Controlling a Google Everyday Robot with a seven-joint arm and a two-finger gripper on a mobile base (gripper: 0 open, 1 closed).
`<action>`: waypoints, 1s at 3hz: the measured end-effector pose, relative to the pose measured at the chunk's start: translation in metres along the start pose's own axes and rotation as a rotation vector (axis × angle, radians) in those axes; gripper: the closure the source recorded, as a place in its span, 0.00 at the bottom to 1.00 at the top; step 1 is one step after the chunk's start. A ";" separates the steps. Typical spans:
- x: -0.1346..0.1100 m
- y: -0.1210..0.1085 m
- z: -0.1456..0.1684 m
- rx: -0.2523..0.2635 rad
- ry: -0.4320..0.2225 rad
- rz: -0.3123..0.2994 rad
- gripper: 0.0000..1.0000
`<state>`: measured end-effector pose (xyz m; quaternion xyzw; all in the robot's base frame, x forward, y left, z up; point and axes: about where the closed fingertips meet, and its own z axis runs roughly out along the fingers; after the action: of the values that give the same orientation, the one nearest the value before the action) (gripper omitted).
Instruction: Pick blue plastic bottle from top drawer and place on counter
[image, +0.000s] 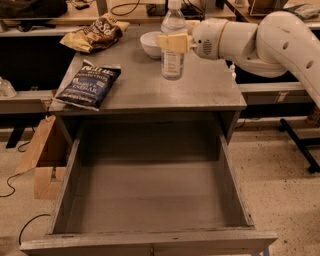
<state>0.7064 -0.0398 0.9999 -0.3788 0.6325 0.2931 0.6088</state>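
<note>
The blue plastic bottle (173, 45), clear with a white cap and a pale label, stands upright with its base at or just above the grey counter (145, 87), near the middle. My gripper (173, 42) comes in from the right and is shut on the bottle at mid-height with its pale fingers (177, 42). The top drawer (150, 192) is pulled wide open below the counter and its floor is bare.
A white bowl (151, 44) sits just behind and left of the bottle. A dark blue chip bag (89, 84) lies at the counter's left edge, a brown chip bag (95, 32) at the back left. A cardboard box (44, 160) stands left of the drawer.
</note>
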 end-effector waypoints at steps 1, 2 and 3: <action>0.021 -0.022 0.000 0.085 0.039 -0.001 1.00; 0.060 -0.037 0.003 0.168 0.098 0.057 1.00; 0.083 -0.041 0.003 0.211 0.102 0.091 1.00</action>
<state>0.7445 -0.0690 0.9211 -0.2981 0.7065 0.2327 0.5982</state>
